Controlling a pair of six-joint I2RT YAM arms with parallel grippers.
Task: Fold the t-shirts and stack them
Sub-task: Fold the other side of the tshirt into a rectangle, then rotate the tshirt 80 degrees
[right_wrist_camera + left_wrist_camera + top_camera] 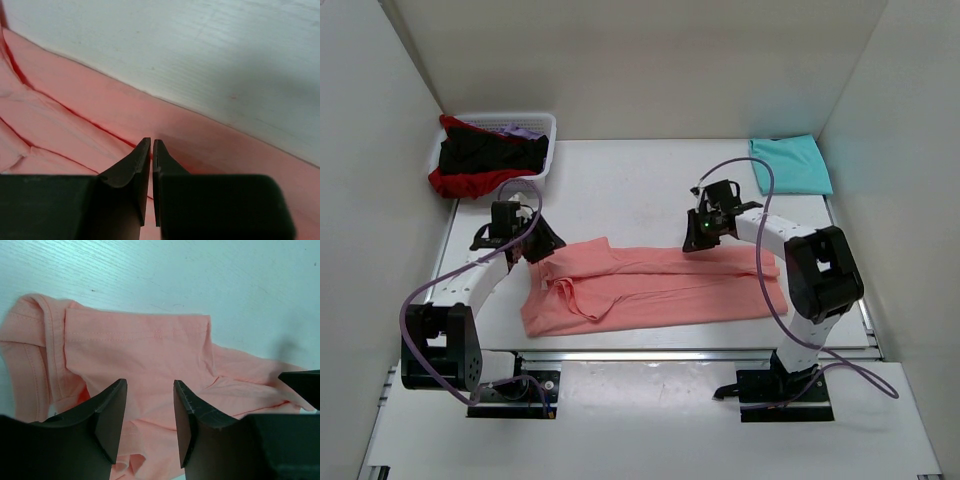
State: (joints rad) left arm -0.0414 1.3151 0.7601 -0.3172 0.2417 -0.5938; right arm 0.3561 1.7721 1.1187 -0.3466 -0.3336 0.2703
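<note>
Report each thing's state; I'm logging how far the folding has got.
Salmon-pink t-shirt: partly folded into a long strip, lying flat.
Turquoise t-shirt: folded, set aside far right.
Basket: holds crumpled shirts.
Left hand: open, above the salmon-pink t-shirt.
Right hand: shut, at its far edge.

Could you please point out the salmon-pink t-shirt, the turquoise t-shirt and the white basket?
salmon-pink t-shirt (660, 290), top view, middle of its body.
turquoise t-shirt (790, 165), top view, centre of the cloth.
white basket (548, 145), top view, its right wall.
</note>
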